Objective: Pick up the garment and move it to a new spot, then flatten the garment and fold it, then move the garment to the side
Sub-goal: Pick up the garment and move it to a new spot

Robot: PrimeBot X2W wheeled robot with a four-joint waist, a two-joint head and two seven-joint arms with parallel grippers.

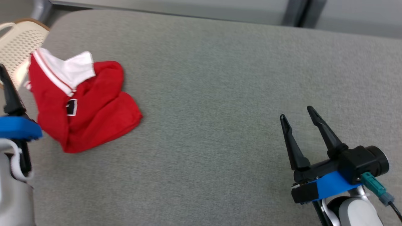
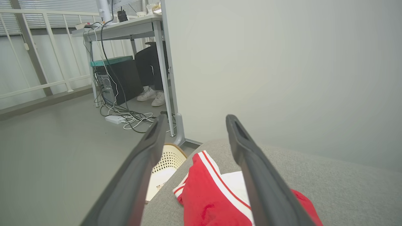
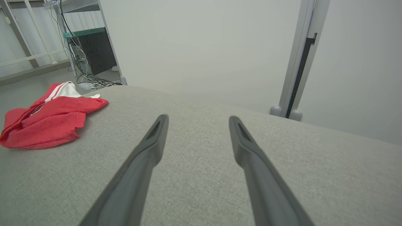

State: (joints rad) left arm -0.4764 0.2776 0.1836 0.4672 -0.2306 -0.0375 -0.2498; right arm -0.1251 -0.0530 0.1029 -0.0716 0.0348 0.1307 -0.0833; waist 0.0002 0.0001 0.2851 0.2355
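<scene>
We see the garment [image 1: 84, 106] lying in a crumpled heap near the far left corner of the tabletop [image 1: 220, 78], which is covered in grey fabric. It is a red shirt with a white collar, a red-and-white striped trim along one edge and a small black-and-white patch on the front. One edge of it reaches the left border of the tabletop, just beside a cream basket [image 1: 15, 40] with a perforated wall that stands lower down off that corner.

Our left hand [image 2: 196, 118] is spread wide and holds nothing. In the head view one of its dark fingers rises at the left edge, just beside the shirt. From its own wrist camera the striped trim and collar lie below and between the two fingers. Neither finger touches the cloth.

Our right hand [image 1: 296, 112] is also spread wide and empty. It sits over bare grey fabric on the near right side, well apart from the shirt.

Past the tabletop's corner, the left wrist view shows a desk [image 2: 125, 26] with a dark computer case [image 2: 119, 80] and loose cables [image 2: 125, 116] beneath it. A person's white shoes [image 2: 154, 95] rest on the floor there.
</scene>
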